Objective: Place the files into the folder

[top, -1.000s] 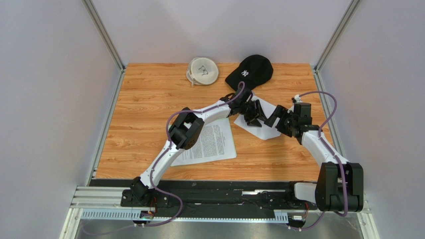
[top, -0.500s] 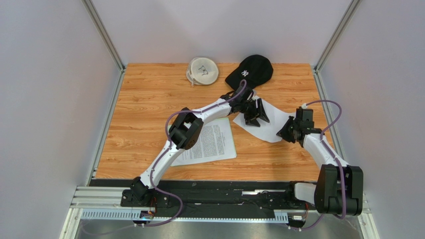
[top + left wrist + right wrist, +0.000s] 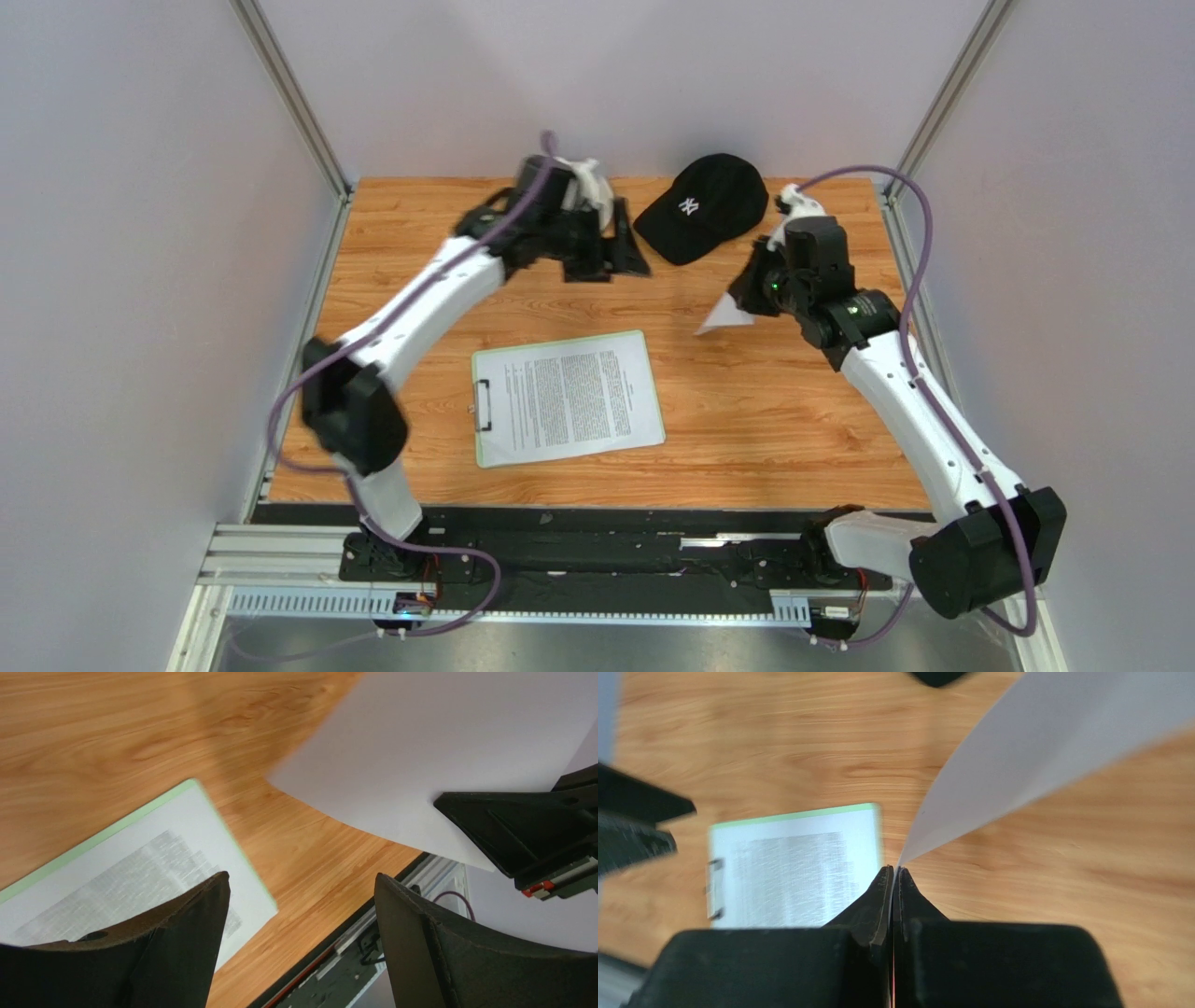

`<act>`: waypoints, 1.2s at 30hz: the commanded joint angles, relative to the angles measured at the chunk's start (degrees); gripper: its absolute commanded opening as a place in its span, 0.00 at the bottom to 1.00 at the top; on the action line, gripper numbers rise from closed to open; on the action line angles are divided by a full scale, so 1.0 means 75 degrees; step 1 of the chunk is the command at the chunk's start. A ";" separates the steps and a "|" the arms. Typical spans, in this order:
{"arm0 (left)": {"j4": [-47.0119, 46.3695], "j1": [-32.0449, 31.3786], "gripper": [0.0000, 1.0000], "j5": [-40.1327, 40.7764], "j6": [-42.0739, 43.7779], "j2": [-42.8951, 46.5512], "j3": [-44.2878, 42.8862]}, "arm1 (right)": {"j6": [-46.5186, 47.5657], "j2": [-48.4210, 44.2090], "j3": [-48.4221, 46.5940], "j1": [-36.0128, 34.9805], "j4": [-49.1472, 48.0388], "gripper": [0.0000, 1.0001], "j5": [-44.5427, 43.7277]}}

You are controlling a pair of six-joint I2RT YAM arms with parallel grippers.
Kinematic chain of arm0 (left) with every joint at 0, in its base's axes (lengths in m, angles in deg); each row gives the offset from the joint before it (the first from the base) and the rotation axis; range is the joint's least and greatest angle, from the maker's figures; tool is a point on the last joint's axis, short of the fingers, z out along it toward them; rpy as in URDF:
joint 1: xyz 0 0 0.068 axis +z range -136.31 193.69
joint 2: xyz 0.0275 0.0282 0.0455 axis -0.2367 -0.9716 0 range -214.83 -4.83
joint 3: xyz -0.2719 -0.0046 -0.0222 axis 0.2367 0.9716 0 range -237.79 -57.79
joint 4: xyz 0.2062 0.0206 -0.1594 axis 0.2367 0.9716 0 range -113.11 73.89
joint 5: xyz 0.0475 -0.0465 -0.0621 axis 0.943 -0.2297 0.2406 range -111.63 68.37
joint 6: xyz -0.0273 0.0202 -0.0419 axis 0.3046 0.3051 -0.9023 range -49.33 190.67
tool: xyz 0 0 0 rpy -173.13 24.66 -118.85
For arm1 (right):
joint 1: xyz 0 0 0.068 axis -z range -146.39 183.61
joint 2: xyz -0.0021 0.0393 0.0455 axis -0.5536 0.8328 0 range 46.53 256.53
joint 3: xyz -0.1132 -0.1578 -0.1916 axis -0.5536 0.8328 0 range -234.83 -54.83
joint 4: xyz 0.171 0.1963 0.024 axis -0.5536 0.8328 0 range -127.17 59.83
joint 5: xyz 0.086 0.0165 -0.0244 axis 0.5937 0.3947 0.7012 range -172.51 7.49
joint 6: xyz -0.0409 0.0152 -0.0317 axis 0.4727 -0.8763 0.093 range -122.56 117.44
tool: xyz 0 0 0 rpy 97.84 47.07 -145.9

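Right claw: the right gripper (image 3: 894, 880) is pinched tight on one corner of a blank sheet (image 3: 1046, 742), held above the table (image 3: 786, 420) at upper right of the top view.
Left claw: the left gripper (image 3: 302, 948) gapes wide at upper centre, holding nothing.
Folder: the folder (image 3: 478, 445) lies flat at centre, with a printed page (image 3: 575, 399) on it and its clip (image 3: 484, 406) at the left end.
Doing it well: carry the sheet slowly, since a corner hold probably lets it swing and curl. Square it over the printed page before release.

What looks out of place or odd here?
One blank sheet hangs in the air, pinched by its corner in the right gripper, apart from the folder. A black cap, unrelated to filing, lies at the back.
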 commanded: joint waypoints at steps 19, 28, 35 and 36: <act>0.1460 0.4009 0.74 0.1371 0.1608 0.4545 0.5685 | -0.1412 0.1195 0.1229 -0.1905 -0.2950 0.00 0.4641; 0.1366 0.2792 0.64 0.3572 0.1455 0.2341 0.5042 | -0.1084 0.2308 0.2513 -0.1212 -0.3869 0.00 0.4913; 0.0956 0.2556 0.56 0.4194 0.1502 0.1661 0.5100 | -0.1400 0.2777 0.2618 -0.0977 -0.3868 0.00 0.4478; 0.0898 0.2544 0.56 0.4160 0.1583 0.1602 0.5100 | -0.1389 0.2836 0.2595 -0.0966 -0.3914 0.00 0.4560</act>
